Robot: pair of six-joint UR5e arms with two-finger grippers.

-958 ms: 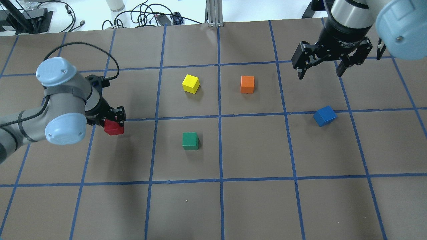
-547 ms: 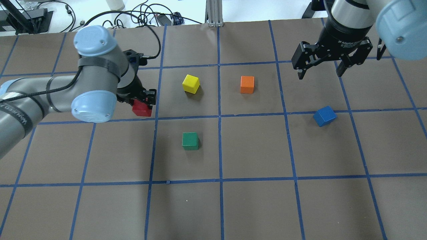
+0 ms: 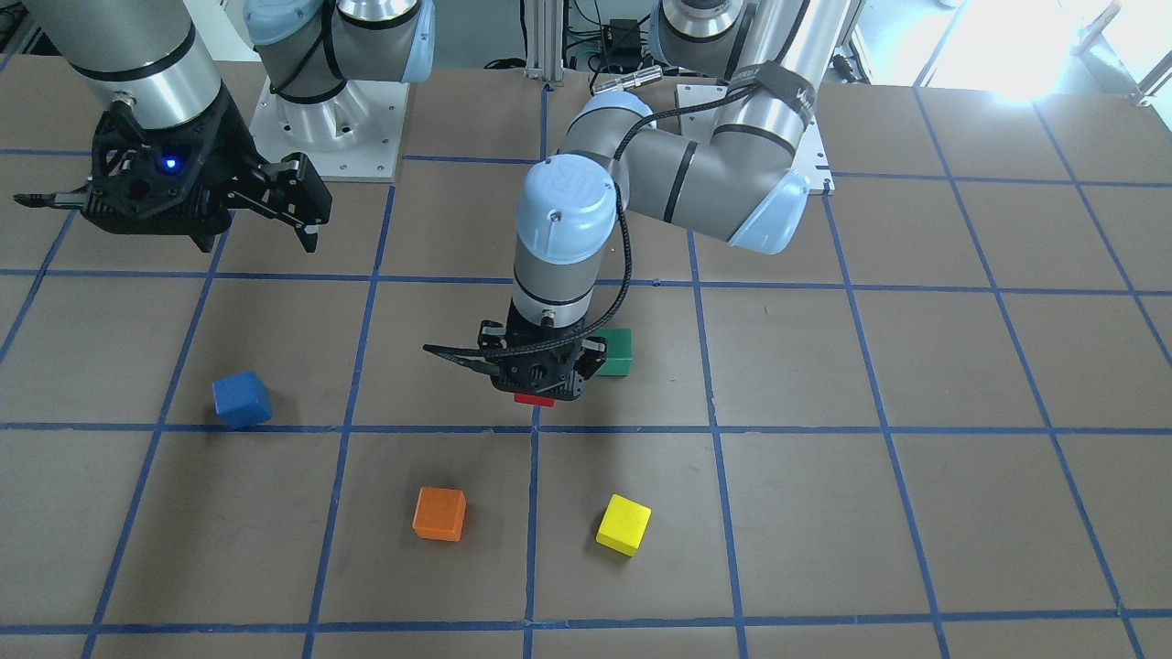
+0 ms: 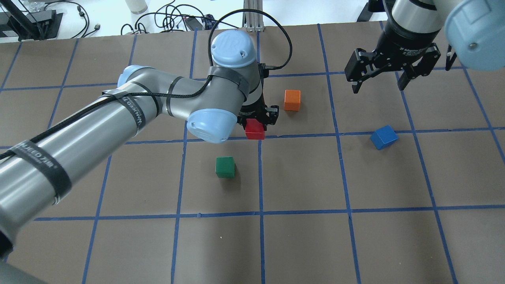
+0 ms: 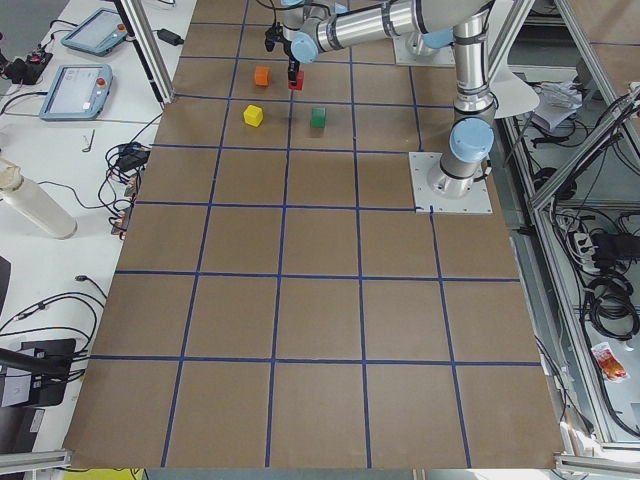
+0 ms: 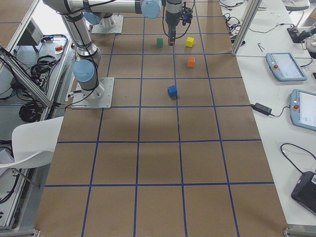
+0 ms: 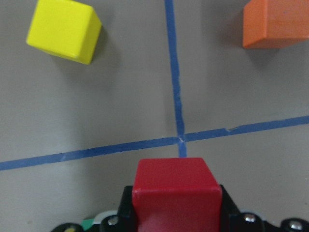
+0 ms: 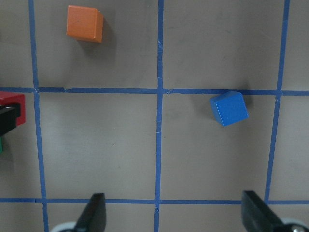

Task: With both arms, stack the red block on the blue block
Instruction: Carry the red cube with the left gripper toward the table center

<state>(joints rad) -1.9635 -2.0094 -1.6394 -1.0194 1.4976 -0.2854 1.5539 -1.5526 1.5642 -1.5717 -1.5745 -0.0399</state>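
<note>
left pincer (image 4: 258,119), clamped on the red block (image 4: 255,130), has carried it from the desk (image 4: 300,236) left side to centre — closer to the unmoved blue block (image 4: 384,137) near the wide-open right pincer (image 4: 378,87).

Table (image 4: 300,244), brown covering, blue tape grid; white side bench (image 6: 266,129) at right of exterior right view, two teach pendants (image 6: 284,66); white chair (image 6: 29,143) lower left; bright glare (image 3: 1007,46) upper right

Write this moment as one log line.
left hand: shut on red block, above table | right hand: open, empty | blue block: on table, nothing on it | stack: not done
</note>
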